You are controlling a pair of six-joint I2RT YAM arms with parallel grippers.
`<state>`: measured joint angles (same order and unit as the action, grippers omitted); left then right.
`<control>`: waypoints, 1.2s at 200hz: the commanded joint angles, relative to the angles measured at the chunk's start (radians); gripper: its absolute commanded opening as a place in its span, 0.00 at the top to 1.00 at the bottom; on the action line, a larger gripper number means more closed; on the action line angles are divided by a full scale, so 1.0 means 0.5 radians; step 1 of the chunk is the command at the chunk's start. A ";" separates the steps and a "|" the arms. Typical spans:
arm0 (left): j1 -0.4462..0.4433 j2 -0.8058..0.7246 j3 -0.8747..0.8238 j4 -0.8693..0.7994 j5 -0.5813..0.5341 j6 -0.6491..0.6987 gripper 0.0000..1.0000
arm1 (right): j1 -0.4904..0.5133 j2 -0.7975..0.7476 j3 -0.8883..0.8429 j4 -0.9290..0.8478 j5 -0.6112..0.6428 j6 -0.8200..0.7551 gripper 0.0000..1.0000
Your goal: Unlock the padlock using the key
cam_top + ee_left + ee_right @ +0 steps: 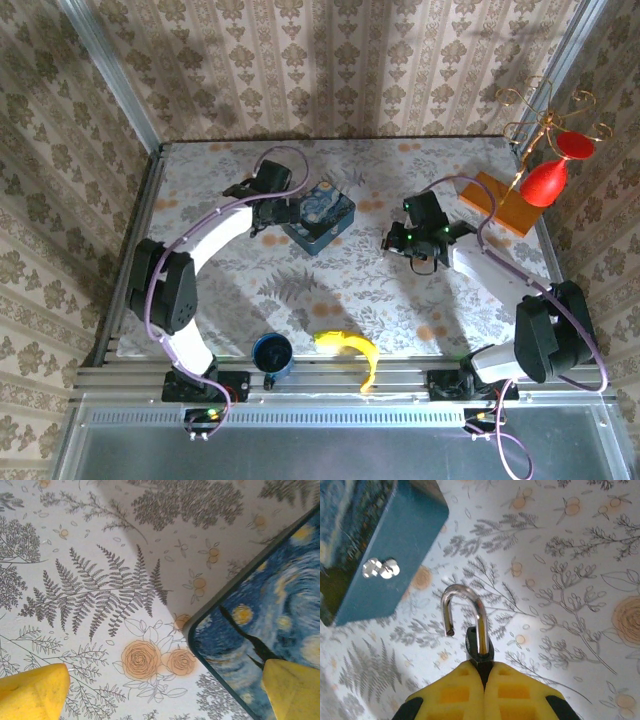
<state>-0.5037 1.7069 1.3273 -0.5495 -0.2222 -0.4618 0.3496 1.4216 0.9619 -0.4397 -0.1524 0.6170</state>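
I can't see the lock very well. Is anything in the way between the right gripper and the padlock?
Nothing visible. The right gripper is shut right on the padlock, and its open shackle pokes out in front.

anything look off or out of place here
The padlock pinched in the shut right gripper has its shackle swung open, free end clear of the body, apart from the blue tin and its clasp. The banana pokes its tip over the near rail.
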 commanded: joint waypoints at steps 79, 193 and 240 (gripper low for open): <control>0.137 -0.344 -0.276 0.036 0.396 -0.269 0.00 | -0.260 0.847 0.814 -0.830 -0.271 -0.730 1.00; 0.147 -0.336 -0.318 0.068 0.487 -0.336 0.00 | -0.399 1.097 0.947 -0.853 0.006 -0.784 0.69; 0.153 -0.373 -0.382 0.148 0.579 -0.441 0.00 | -0.370 0.834 0.961 -0.773 0.006 -0.659 0.58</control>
<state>-0.4366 1.5524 1.1610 -0.5060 0.0231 -0.6312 0.1513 1.9446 1.4071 -0.8200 -0.1661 0.2466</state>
